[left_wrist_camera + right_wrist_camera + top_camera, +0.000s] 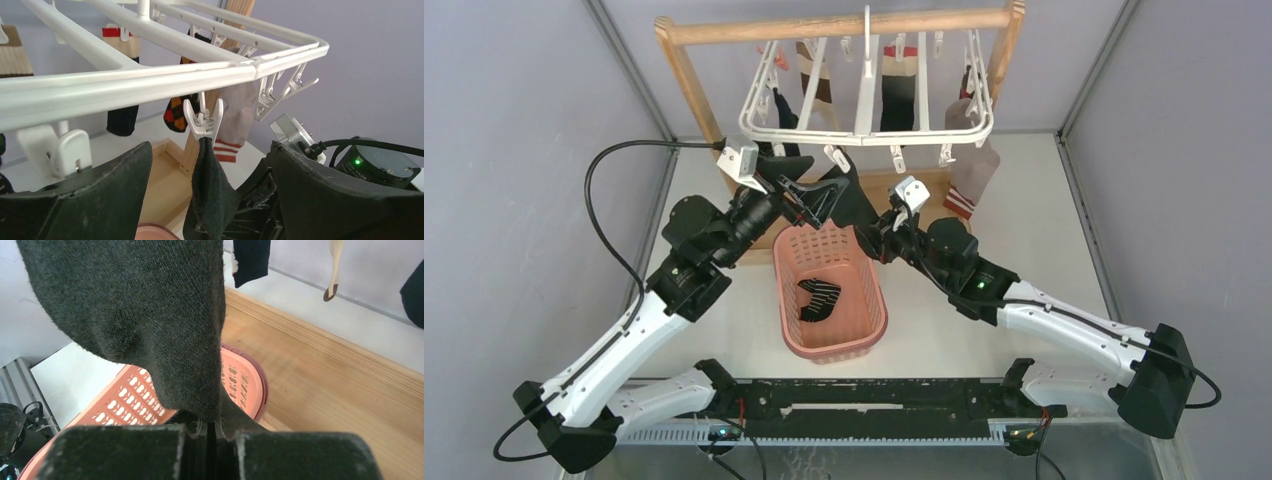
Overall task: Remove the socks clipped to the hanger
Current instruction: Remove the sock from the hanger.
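As I am reaching up under the front rail, left fingers (100, 200): I am holding them spread wide, one on each side of the clip, so that they are lining up to squeeze its arms.
Clip (202, 120): it is dangling from the front rail of the hanger (150, 82) and biting the top edge of the black sock; its jaws are looking closed, which I am taking as the reason the sock is not coming free by pulling alone.
Black sock (210, 190): it is stretching at a slant from that clip to my right fingers, between my two arms and just above the basket.
Right fingers (115, 455): I am pressing them together on the sock's lower end, pinching the fabric so that I am carrying it the moment the clip lets go.
Basket (135, 400): it is sitting on the table (1044, 230) directly beneath my right fingers, ready as the drop spot; a striped sock (817, 298) is lying inside it.
Rest of the load: a banded sock (819, 85) and a grey sock (972, 175) are among those hanging from the hanger, which is hooking over the wooden rack (834, 27).
Progress: I am judging the task as early, with one sock binned and this one mid-release.
Next: I am expecting to close the left fingers on the clip, gently, since a hard push is likely to set the hanger swinging.
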{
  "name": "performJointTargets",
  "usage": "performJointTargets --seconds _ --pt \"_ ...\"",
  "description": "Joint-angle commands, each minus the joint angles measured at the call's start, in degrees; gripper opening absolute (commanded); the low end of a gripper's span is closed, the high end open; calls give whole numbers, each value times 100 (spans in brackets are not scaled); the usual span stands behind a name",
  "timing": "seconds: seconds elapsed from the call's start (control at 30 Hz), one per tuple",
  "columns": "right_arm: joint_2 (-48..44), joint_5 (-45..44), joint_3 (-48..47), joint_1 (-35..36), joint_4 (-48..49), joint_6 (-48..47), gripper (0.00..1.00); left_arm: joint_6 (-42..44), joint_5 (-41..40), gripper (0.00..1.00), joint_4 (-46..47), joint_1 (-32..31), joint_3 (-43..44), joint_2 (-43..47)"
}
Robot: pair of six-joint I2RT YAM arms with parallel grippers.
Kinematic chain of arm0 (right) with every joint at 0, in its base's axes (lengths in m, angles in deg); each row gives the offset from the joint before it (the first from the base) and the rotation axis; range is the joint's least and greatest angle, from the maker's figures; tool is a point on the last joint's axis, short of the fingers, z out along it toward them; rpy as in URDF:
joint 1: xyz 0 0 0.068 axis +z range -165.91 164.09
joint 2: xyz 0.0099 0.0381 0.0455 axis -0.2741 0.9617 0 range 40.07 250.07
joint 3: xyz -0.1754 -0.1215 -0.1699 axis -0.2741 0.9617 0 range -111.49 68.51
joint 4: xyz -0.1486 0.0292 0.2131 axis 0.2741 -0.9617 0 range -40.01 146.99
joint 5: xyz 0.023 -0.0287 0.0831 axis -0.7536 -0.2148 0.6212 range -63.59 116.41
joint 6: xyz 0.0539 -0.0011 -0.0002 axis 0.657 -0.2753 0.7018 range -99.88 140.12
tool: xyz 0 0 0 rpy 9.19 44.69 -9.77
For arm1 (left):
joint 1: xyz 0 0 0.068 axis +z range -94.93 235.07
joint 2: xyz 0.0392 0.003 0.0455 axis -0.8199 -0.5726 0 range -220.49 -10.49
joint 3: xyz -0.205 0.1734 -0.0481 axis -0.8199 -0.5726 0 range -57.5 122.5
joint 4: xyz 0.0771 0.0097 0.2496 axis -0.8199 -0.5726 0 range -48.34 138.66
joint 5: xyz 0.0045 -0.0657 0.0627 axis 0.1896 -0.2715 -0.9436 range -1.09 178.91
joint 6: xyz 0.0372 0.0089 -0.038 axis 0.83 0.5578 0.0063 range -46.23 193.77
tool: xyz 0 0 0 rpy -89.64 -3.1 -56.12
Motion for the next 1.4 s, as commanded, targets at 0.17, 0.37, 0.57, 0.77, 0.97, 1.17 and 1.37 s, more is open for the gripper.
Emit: performJointTargets --seconds 0.17,0.37,0.57,0.77,0.97,1.17,1.37 --pt "64 85 -256 -16 328 137 0 205 -188 86 912 -38 -246 103" --pt "92 93 -260 -11 338 154 0 222 -264 79 1025 -63 -246 -4" --pt "89 93 -260 -2 329 156 0 328 -659 77 1020 -193 -188 -70" --pt "99 77 -260 15 305 156 0 460 -825 81 864 -380 -176 -47" --pt "130 73 -260 24 294 165 0 614 -1107 88 719 -564 -142 -21" --pt "151 59 -260 26 277 163 0 820 -1313 92 798 -741 -256 95" --pt "195 50 -256 25 257 157 0 837 -1184 97 906 -828 -450 305"
